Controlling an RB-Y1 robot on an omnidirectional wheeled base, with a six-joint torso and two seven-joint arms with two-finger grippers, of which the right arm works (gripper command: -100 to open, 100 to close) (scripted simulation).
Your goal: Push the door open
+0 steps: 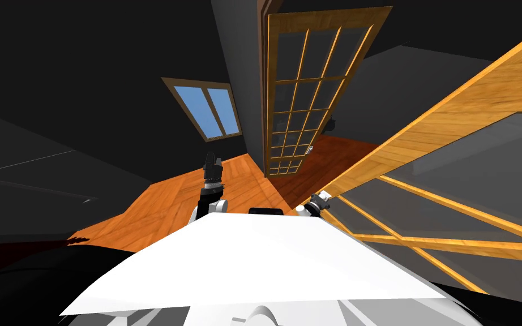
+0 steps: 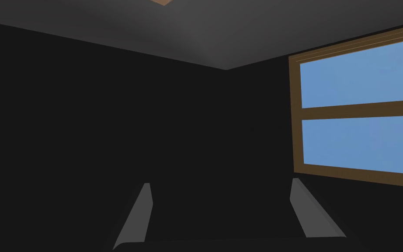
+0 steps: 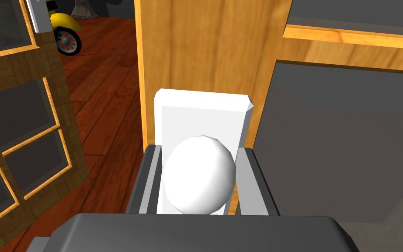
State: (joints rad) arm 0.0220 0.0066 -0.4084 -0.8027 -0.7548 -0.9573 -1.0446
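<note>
A wooden door (image 1: 452, 124) with dark glass panes slants past on my right. In the right wrist view its light wood stile (image 3: 205, 48) carries a white plate (image 3: 200, 103) with a round white knob (image 3: 198, 175). My right gripper (image 3: 198, 151) is shut on that knob, one finger pressed to each side. The same gripper (image 1: 317, 202) sits at the door's near edge in the head view. My left gripper (image 1: 213, 161) is raised ahead over the floor, its fingers (image 2: 141, 210) open with nothing between them.
A second glazed door leaf (image 1: 305, 90) stands ahead, with a gap between it and the held door. Dark red floor (image 3: 104, 100) lies beyond the gap, with a yellow scooter (image 3: 63, 30) on it. Orange wood floor (image 1: 169, 198) and a window (image 1: 209, 110) lie to my left.
</note>
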